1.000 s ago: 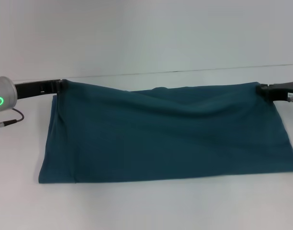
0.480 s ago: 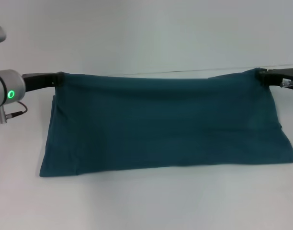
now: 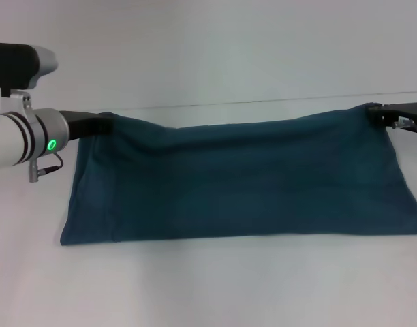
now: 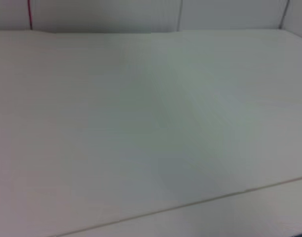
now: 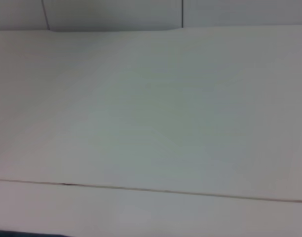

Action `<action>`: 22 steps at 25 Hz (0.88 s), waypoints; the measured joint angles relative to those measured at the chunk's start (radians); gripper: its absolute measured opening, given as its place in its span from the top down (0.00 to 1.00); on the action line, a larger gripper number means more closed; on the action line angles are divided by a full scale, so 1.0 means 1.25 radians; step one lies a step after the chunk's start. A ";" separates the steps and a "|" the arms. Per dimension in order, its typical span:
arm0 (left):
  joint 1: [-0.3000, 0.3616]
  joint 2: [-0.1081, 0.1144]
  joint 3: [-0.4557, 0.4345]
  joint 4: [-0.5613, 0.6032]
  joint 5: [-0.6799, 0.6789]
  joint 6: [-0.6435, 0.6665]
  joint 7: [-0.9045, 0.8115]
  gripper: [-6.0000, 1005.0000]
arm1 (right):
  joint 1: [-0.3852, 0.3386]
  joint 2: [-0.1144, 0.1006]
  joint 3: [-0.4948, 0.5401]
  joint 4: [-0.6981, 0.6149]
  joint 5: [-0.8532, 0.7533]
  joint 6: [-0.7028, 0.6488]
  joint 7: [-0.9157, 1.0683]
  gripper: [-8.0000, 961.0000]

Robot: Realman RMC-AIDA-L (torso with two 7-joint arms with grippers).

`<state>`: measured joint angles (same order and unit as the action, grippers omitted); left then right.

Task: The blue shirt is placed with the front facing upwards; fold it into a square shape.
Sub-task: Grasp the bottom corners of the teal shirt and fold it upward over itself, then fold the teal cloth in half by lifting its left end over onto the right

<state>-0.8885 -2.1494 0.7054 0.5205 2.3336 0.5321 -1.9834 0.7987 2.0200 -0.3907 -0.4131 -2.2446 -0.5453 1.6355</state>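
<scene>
I have the blue shirt (image 3: 242, 184) stretched between my two arms over the white table (image 3: 208, 54), a wide band of dark teal cloth with no lettering showing on the side I can see. My left gripper (image 3: 107, 125) is pressed together on the shirt's far left corner, and my right gripper (image 3: 376, 112) is pinching the far right corner, so the far edge is lifted off the table and sags a little toward the left between the two holds. From that raised edge the cloth slopes down toward me, and its near edge lies flat on the table in a nearly straight line. On the left side a second layer of fabric shows under the top one, running down along the left edge to the near corner. The green light on my left wrist is lit. Both wrist views show only the bare white table surface, crossed by a thin seam line, with a sliver of teal at the very edge of the right wrist view.
</scene>
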 joint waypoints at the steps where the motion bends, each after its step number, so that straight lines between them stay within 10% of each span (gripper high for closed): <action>1: 0.001 -0.003 -0.001 0.001 0.000 -0.012 -0.001 0.88 | -0.001 0.000 0.000 0.000 0.002 0.005 0.000 0.95; 12: 0.023 0.006 -0.031 0.014 -0.054 -0.068 -0.013 0.87 | -0.011 0.004 0.005 -0.015 0.018 0.072 0.004 0.66; 16: 0.039 0.006 -0.031 0.028 -0.064 -0.047 -0.013 0.58 | -0.024 0.007 0.005 -0.034 0.020 0.055 0.009 0.52; 18: 0.053 0.005 -0.031 0.048 -0.066 -0.008 -0.014 0.50 | -0.041 0.009 0.005 -0.055 0.029 0.020 0.010 0.27; 22: 0.093 0.002 -0.027 0.104 -0.069 0.106 -0.022 0.35 | -0.094 0.012 0.000 -0.106 0.091 -0.103 0.007 0.23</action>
<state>-0.7728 -2.1469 0.6718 0.6509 2.2476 0.6642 -2.0114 0.6811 2.0351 -0.3905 -0.5451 -2.1308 -0.6739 1.6443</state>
